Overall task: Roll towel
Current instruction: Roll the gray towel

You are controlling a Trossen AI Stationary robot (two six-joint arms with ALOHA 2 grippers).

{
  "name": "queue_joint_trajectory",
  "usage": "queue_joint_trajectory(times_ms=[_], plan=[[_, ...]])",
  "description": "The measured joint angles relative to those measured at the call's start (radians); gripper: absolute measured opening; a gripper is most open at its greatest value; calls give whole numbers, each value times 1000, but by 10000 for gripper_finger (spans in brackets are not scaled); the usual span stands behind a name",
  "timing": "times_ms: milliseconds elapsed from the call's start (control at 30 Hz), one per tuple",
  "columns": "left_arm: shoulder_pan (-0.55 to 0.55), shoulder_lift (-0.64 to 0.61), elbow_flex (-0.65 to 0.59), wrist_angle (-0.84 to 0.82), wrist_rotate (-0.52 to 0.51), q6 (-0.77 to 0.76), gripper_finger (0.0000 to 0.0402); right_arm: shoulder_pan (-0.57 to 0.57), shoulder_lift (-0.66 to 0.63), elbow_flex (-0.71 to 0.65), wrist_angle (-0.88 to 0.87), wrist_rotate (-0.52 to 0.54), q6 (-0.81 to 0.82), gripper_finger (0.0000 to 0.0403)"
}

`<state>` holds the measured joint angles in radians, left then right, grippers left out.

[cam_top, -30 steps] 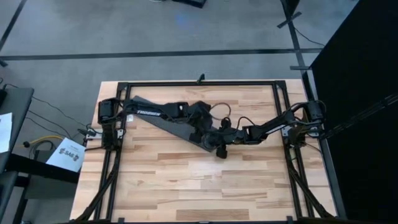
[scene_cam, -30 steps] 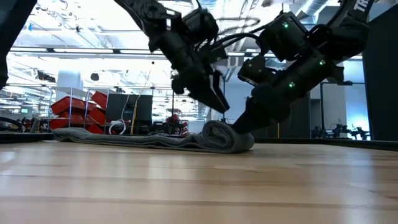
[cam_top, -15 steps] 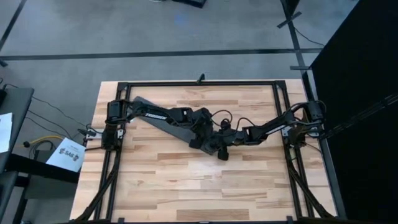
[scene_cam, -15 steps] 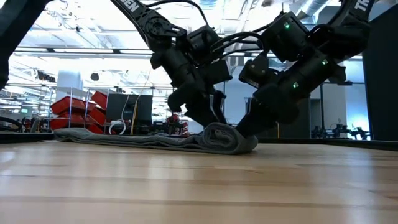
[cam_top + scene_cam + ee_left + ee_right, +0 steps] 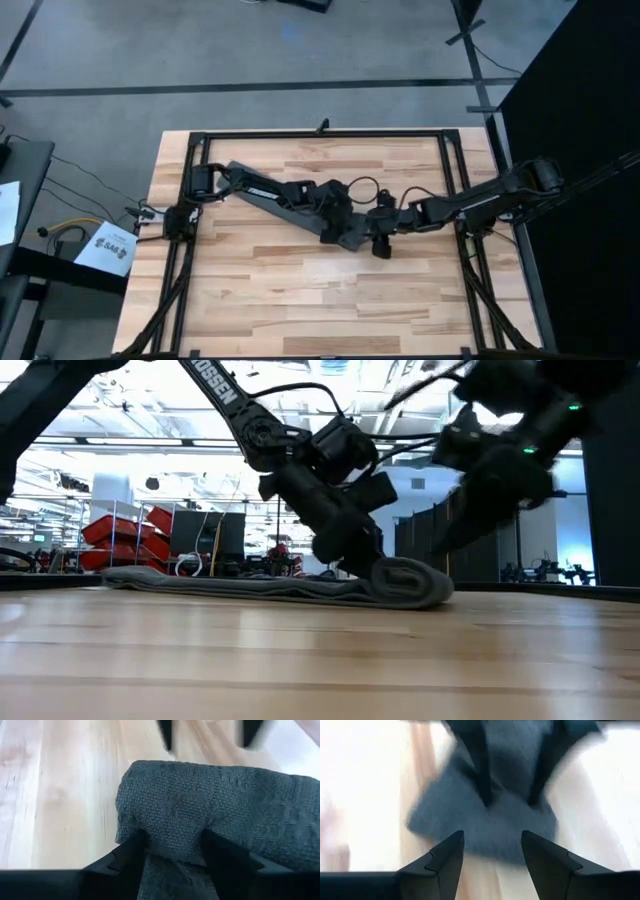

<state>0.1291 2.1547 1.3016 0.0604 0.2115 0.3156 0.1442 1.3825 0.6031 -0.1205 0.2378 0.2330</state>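
Observation:
The dark grey towel point(image 5: 240, 584) lies flat on the wooden table. Its right end is wound into a thick roll point(image 5: 405, 582) that rests on the tabletop. My left gripper point(image 5: 172, 840) is open and slants down onto the roll from the side of the flat part. My right gripper point(image 5: 492, 837), also open, hovers blurred on the other side of the roll point(image 5: 485, 820), up and to the right point(image 5: 460, 530). It does not touch the cloth. My left gripper sets its two spread fingertips point(image 5: 141, 839) against the roll's side point(image 5: 175, 827), just above the crease where the roll meets the flat layer. The fingers slant down from the table's left, across the roll's length. The roll lies on the table.
A black metal frame point(image 5: 320, 133) runs round the table's far and side edges. Bare wood point(image 5: 320, 300) stretches from the towel to the near edge. Red bins point(image 5: 125, 532) and shelving stand in the room beyond the table.
My left gripper has come down and gone toward the table's right edge, against the roll. The roll now lies a little farther right. My right gripper has drawn back toward the right edge and risen off the roll, its arm swinging outward.

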Motion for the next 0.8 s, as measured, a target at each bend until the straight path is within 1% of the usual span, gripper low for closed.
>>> queue_joint_trajectory(times_ms=[100,233,333,433,500,600,667,800], plan=[[-1,6,27,20,-18,-51,175,31,-60,-27,-45,40,64,189],[-5,12,80,28,-84,-87,174,61,-117,-70,-40,72,106,189],[-15,11,94,93,-112,-104,174,66,-132,-86,-44,87,102,189],[-27,11,93,108,-127,-130,174,52,-135,-112,-38,110,76,189],[-30,11,93,108,-140,-141,174,28,-134,-139,7,128,45,189],[-36,11,93,87,-174,-144,174,-9,-134,-166,109,129,7,189],[-41,11,92,80,-184,-146,174,-29,-134,-176,144,126,-11,189],[-48,10,94,44,-183,-152,174,-58,-112,-190,218,86,-48,189]])
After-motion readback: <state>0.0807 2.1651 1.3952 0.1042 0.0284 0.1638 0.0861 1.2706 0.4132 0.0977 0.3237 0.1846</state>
